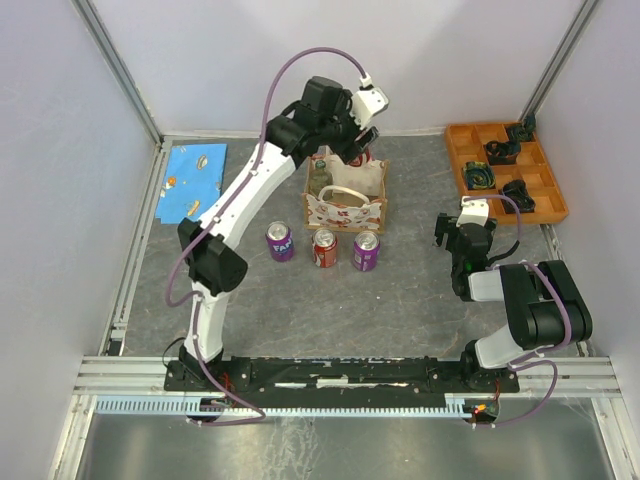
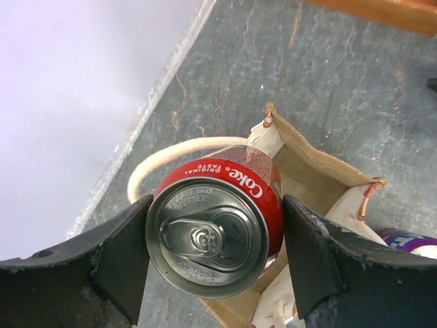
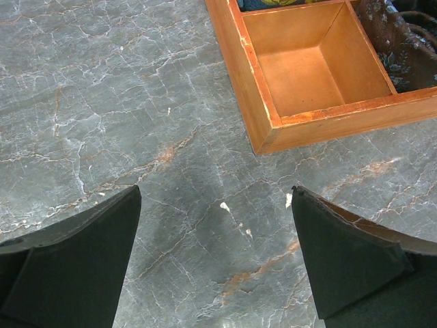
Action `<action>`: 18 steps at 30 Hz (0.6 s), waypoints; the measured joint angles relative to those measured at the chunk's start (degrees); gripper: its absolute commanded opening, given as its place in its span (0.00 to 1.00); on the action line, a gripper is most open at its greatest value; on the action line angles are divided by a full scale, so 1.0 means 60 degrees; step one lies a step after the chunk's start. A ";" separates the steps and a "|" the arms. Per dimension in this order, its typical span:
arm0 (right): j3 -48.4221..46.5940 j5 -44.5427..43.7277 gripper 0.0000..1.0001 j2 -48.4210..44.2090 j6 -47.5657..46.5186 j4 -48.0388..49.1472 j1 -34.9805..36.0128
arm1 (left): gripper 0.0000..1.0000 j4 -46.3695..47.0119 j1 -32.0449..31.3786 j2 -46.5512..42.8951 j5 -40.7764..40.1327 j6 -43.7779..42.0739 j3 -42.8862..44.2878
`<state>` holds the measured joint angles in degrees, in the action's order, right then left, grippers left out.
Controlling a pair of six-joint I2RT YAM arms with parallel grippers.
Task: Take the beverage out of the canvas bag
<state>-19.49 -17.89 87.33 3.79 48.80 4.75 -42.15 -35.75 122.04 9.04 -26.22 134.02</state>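
My left gripper [image 2: 215, 240] is shut on a red Coke can [image 2: 217, 225], seen from its top with the pull tab up. It holds the can just above the open canvas bag [image 2: 321, 171], whose cream handle [image 2: 157, 158] loops behind the can. In the top view the left gripper [image 1: 356, 150] is over the back of the bag [image 1: 345, 205], and a clear bottle [image 1: 318, 176] stands inside. My right gripper [image 1: 455, 238] is open and empty, low over the bare table; its fingers [image 3: 68, 263] are spread wide.
Two purple cans [image 1: 279, 241] [image 1: 366, 250] and a red can [image 1: 325, 248] stand in a row in front of the bag. An orange compartment tray [image 1: 505, 170] holding dark cloths sits at the back right; its corner [image 3: 263, 116] shows ahead of my right gripper. A blue sheet [image 1: 193, 180] lies at the back left.
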 measured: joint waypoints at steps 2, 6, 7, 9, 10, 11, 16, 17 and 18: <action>0.0000 0.0000 0.99 0.0000 0.0000 0.0004 0.0000 | 0.03 -0.0047 -0.0004 -0.0306 0.0120 0.0000 0.0007; 0.0000 0.0000 0.99 0.0000 0.0000 0.0004 0.0000 | 0.03 -0.0324 -0.0004 -0.0929 0.0452 0.0000 0.0015; 0.0000 0.0000 0.99 0.0000 0.0000 0.0000 0.0000 | 0.03 -0.0386 -0.0004 -0.1056 0.0535 0.0000 0.0011; 0.0000 0.0000 0.99 0.0000 0.0000 0.0000 0.0000 | 0.03 -0.0459 -0.0018 -0.1446 0.0641 0.0000 -0.0168; 0.0000 0.0000 0.99 0.0000 0.0000 0.0004 0.0000 | 0.03 -0.0466 -0.0033 -0.1705 0.0685 0.0000 -0.0368; 0.0000 0.0000 0.99 0.0000 0.0000 0.0000 0.0000 | 0.03 -0.0463 -0.0062 -0.1996 0.0703 -0.0004 -0.0619; 0.0000 0.0000 0.99 0.0000 0.0000 0.0000 0.0000 | 0.03 -0.0583 -0.0408 -0.3657 0.0506 -0.0015 -0.2204; 0.0000 0.0000 0.99 0.0000 0.0000 0.0004 0.0000 | 0.03 -0.0637 -0.0546 -0.4033 0.0452 -0.0036 -0.2594; 0.0000 0.0000 0.99 0.0000 0.0000 0.0000 0.0000 | 0.03 -0.0696 -0.0699 -0.4379 0.0375 -0.0055 -0.2962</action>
<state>-19.49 -17.89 87.33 3.79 48.80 4.75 -46.33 -39.94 95.77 11.29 -26.55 116.25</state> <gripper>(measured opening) 0.991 0.763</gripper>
